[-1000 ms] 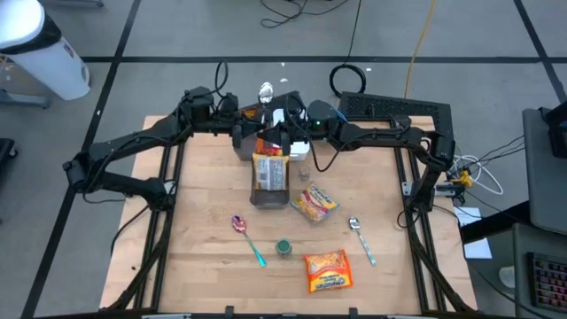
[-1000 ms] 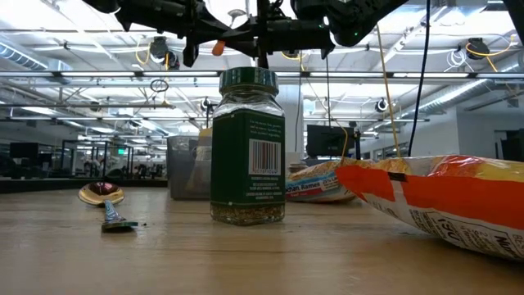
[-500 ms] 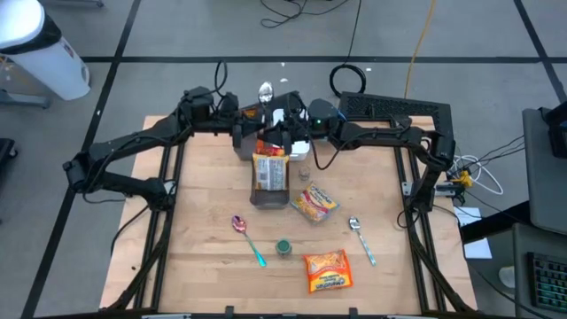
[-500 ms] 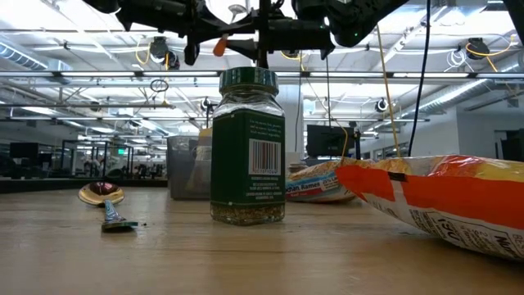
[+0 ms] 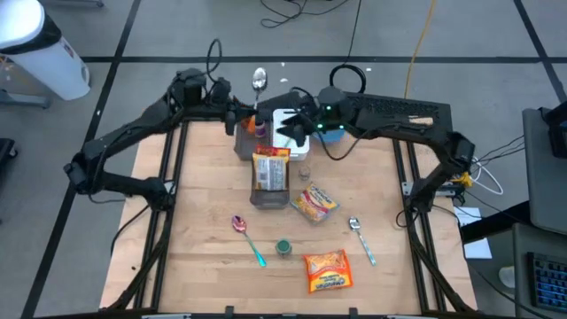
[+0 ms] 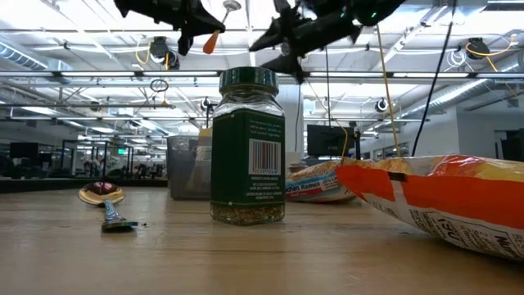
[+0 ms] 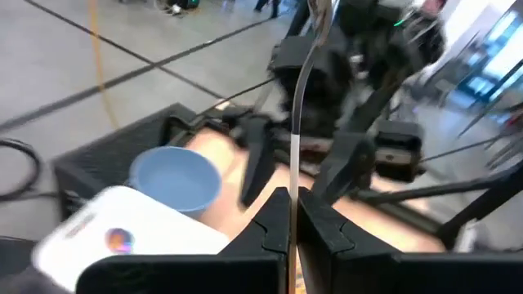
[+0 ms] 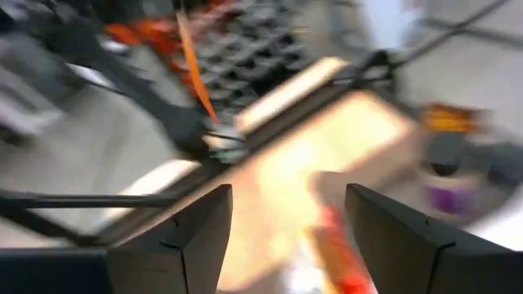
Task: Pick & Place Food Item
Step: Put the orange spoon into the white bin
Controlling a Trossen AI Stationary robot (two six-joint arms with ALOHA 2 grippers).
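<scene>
A metal spoon [image 5: 259, 81] with an orange handle [image 6: 210, 41] hangs in the air over the table's far edge, and my left gripper [image 5: 241, 115] is shut on it. My right gripper [image 5: 285, 131] stands open just to the spoon's right, with nothing between its fingers [image 8: 196, 233]. Food items lie on the table: a snack pack [image 5: 271, 170] in a grey bin, a yellow-red packet [image 5: 313, 202] and an orange bag [image 5: 328, 270]. A green-lidded spice jar [image 6: 248, 147] stands upright near the front. My left gripper pinches the spoon's thin metal shaft [image 7: 292, 192] between its two fingers, between the bowl and the orange handle. The fingers come roughly level from the table's left and lie across the shaft. The spoon is lifted clear and tilted, its bowl [image 6: 232, 6] uppermost.
A white board [image 5: 288, 120] and a blue bowl [image 7: 176, 178] sit at the far edge under the grippers. Two more spoons [image 5: 244, 232] [image 5: 360, 234] lie on the wood near the front. A dark crate [image 5: 390, 108] stands at the far right.
My right gripper has opened, let go of the spoon and drawn back toward the table's right edge. My left gripper has carried the spoon up and toward the table's far left, away from the right gripper; the spoon has tipped with it.
</scene>
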